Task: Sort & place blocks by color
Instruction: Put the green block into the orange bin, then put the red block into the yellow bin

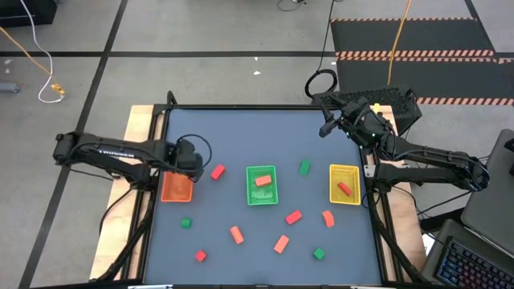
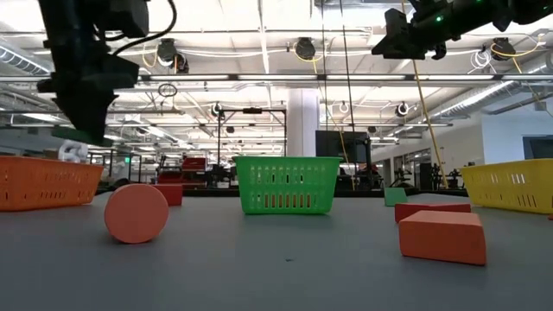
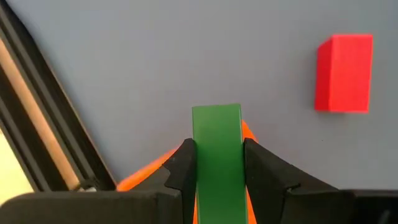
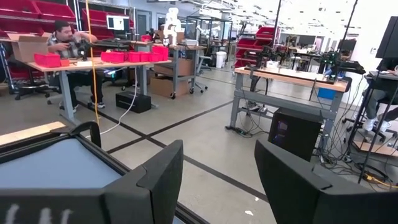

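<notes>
Big open robotics lab/workshop: concrete floor with taped lines, workbenches loaded with gear, red parts bins, exposed ceiling pipes, and a person seated at a bench.

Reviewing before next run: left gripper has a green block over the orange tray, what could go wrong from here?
1. The left gripper holds the green block above the orange tray; releasing here would likely missort it.
2. The green tray already contains an orange-red block, apparently a colour mismatch.
</notes>
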{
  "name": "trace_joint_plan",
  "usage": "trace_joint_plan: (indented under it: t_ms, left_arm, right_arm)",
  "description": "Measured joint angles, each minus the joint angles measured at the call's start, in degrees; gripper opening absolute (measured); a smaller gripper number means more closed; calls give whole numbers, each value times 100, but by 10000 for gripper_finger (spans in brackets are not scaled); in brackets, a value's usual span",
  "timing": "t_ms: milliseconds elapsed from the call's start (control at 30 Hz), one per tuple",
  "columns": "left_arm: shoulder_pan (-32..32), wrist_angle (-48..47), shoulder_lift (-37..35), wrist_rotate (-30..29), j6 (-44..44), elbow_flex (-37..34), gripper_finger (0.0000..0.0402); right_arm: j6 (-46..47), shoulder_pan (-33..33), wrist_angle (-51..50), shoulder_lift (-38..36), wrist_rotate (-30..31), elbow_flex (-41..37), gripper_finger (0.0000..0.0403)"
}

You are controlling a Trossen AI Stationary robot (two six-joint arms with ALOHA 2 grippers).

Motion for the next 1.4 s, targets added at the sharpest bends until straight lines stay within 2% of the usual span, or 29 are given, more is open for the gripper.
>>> trace_joint_plan:
  t_ms: [233, 400, 700, 1133, 1400]
  left_arm:
    - [-726, -568, 33, 147, -882, 0, 105]
    - [-1086, -561, 33, 166, -1300, 0, 105]
    - [-1280, -573, 33, 166, -1506, 0, 108]
    - [-1276, -569, 33, 166, -1570, 0, 235]
    - [-1220, -479, 33, 149, -1458, 0, 265]
  right_arm:
    - [-1, 0, -36, 0, -2, 0, 196]
    - [0, 0, -36, 0, -1, 0, 196]
    - [2, 0, -36, 0, -1, 0, 196]
    - [2, 1, -37, 0, -1, 0, 196]
    - [4, 0, -37, 0, -2, 0, 196]
